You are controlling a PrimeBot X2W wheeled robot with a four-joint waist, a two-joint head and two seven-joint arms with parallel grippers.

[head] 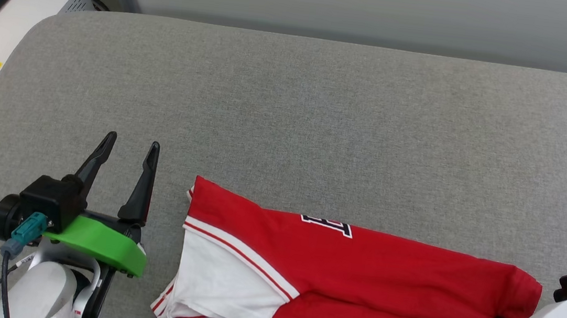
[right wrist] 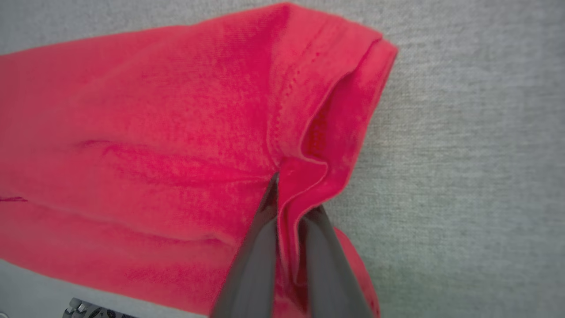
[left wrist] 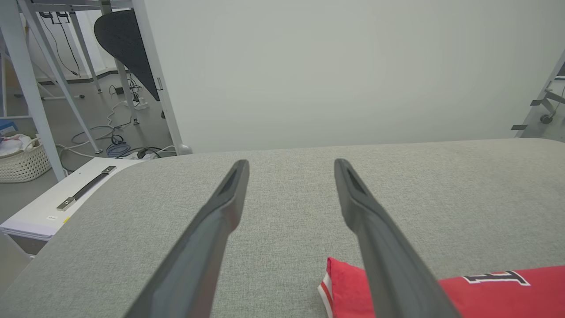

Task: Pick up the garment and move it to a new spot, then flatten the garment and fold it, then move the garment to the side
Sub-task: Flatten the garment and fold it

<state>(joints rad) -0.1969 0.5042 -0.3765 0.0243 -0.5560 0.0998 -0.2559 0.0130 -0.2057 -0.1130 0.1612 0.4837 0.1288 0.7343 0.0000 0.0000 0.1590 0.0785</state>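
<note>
Apparently the garment (head: 382, 274) is folded; moving aside remains. Right gripper (right wrist: 293, 194) clamps its hem; left gripper (head: 132, 140), spread wide, stands just beside.

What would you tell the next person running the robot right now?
Left gripper: open and empty, over the gray table just left of the shirt.
Right gripper: shut on a pinch of cloth at the shirt's hem end.
Shirt: lying on the table near the robot, already folded lengthwise with one sleeve tucked on top.
Left to do: probably finish the fold, then move the shirt aside.
</note>
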